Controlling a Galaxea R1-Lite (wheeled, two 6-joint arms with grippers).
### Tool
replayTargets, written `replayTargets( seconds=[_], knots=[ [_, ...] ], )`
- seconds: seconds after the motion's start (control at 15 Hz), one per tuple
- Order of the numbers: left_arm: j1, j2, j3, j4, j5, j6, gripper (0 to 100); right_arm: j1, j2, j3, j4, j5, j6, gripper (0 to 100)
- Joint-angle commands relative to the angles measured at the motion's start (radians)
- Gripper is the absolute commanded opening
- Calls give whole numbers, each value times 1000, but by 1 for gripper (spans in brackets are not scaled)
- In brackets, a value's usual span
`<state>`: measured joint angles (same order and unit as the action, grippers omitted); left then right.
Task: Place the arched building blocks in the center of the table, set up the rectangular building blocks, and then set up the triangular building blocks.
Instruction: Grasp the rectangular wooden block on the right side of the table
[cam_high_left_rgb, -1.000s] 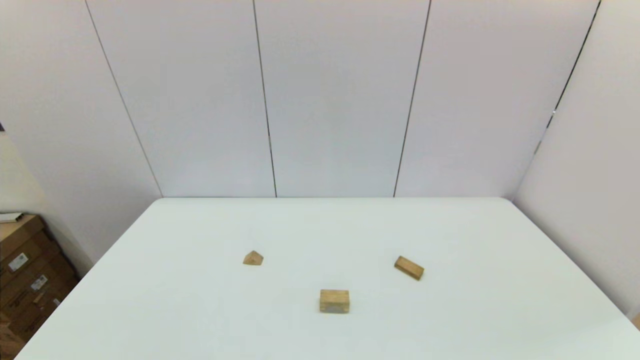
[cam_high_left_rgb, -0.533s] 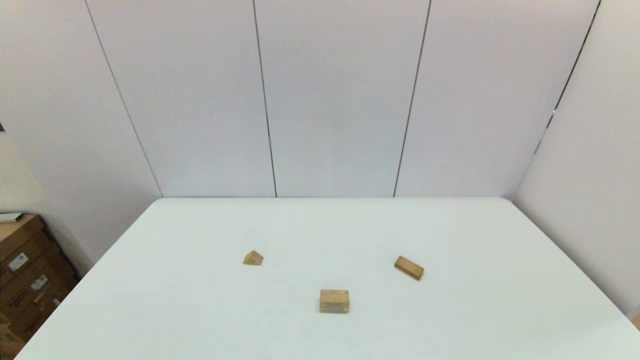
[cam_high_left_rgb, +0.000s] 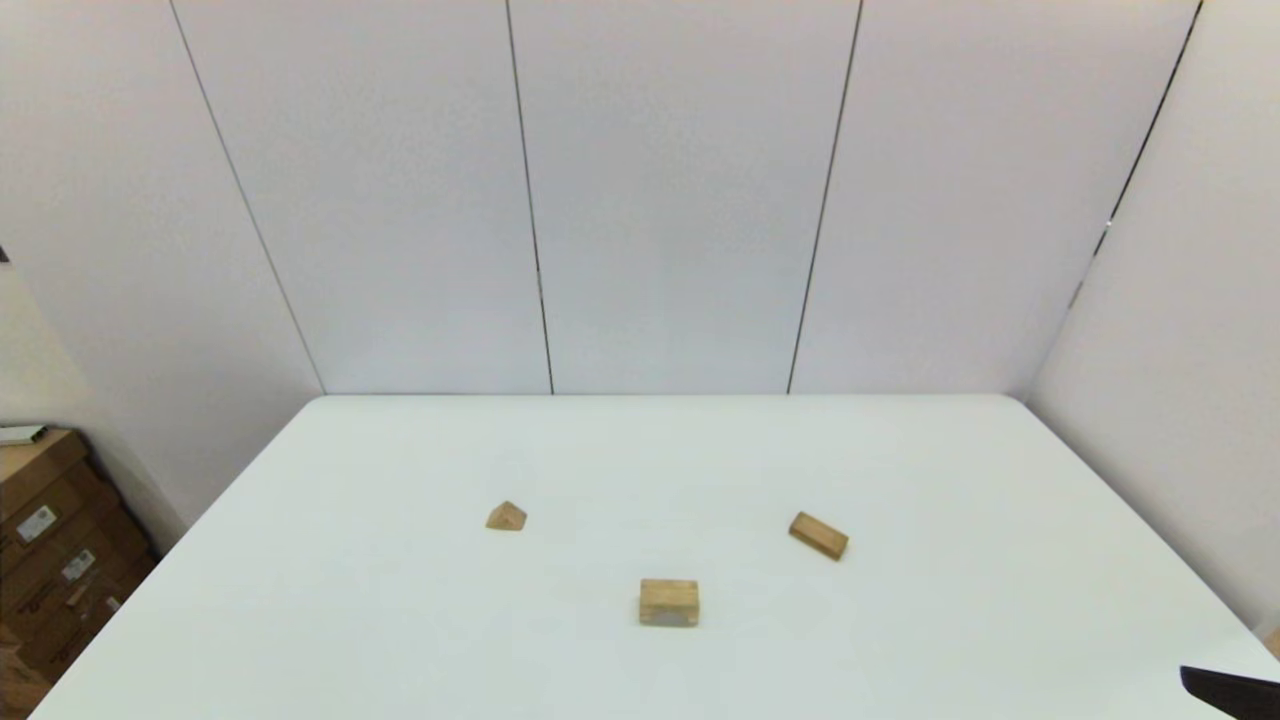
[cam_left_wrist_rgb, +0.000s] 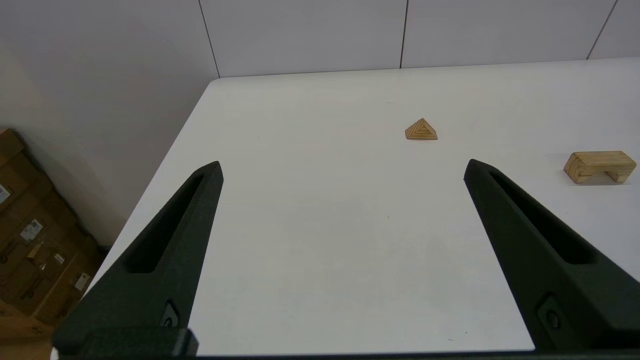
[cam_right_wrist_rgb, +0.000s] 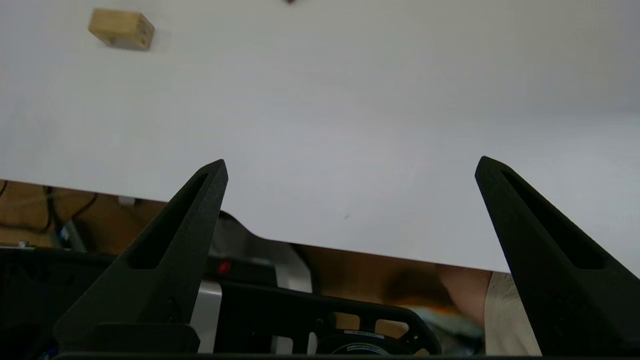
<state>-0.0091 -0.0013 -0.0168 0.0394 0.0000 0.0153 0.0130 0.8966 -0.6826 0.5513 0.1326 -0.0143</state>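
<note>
You have three wooden blocks on the white surface (cam_high_left_rgb: 900, 460), one of each kind, all lying apart from one another and none held.

The arched block (cam_high_left_rgb: 669, 602) is the chunkiest, light tan, and sits nearest the near edge, roughly midway between the left and right edges. In the left wrist view you can see its curved hollow facing down, so it stands on its two short legs like a little bridge.

The rectangular block (cam_high_left_rgb: 818, 535) is one slim, slightly darker oblong with plain faces. It lies flat and skewed to the surface's edges, farther from the near edge than the arched block and toward the right edge.

The triangular block (cam_high_left_rgb: 506, 516) is the smallest, a tan prism with its peak pointing up. It rests toward the left edge, about as far back as the rectangular block. In the left wrist view its end face shows nested triangular grain lines.

Your left gripper (cam_left_wrist_rgb: 342, 167) hangs over the surface's near left part with its two black fingers spread wide and nothing between them, well short of the triangular block.

Your right gripper (cam_right_wrist_rgb: 350, 165) is at the near edge close to the right corner, fingers likewise spread wide and holding nothing; only a dark tip of it shows at the head view's lower right corner.
</note>
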Motion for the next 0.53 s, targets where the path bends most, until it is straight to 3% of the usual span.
replayTargets(
  seconds=[0.07, 0.53],
  knots=[
    [0, 1, 0, 1, 0, 0, 100, 4, 404, -138, 7, 7, -1, 100],
    [0, 1, 0, 1, 0, 0, 100, 25, 708, -265, 12, -1, -41, 100]
  ],
)
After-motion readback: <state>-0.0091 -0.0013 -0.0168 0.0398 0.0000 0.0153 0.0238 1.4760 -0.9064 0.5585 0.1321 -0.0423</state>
